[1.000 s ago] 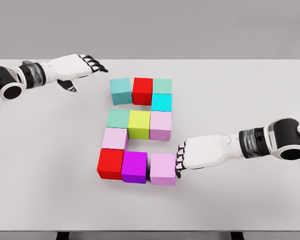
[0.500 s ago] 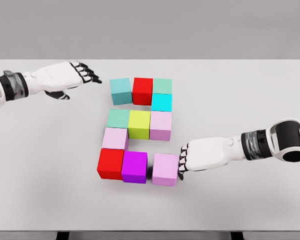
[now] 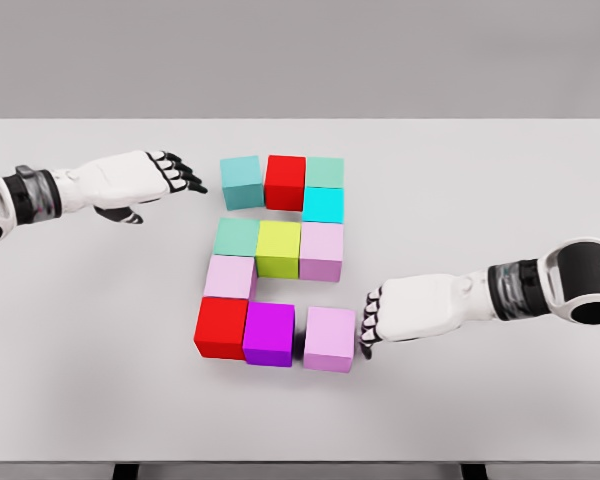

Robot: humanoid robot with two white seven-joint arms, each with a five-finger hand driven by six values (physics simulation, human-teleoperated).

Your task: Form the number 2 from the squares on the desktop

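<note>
Nearest the camera, the right hand, fingers curled and holding nothing, sits just right of the pale pink cube ending the 2's bottom row; a gentle, square leftward nudge should close the slit beside the magenta cube. Farther back, the left hand hovers, fingers relaxed, near the teal cube on the white surface.

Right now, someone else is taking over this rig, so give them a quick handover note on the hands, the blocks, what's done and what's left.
Left hand: open, holding nothing, hovering left of the teal block at the top row's left end.
Right hand: fingers curled at the right side of the pale pink block, bottom row's right end; not gripping it.
Blocks: all sit mid-table in a 2 shape, three rows joined by single blocks.
Done: the shape is essentially formed.
Left: a thin gap separates that pink block from the purple block; nudge it closed. The teal block sits slightly askew; straighten it.
</note>
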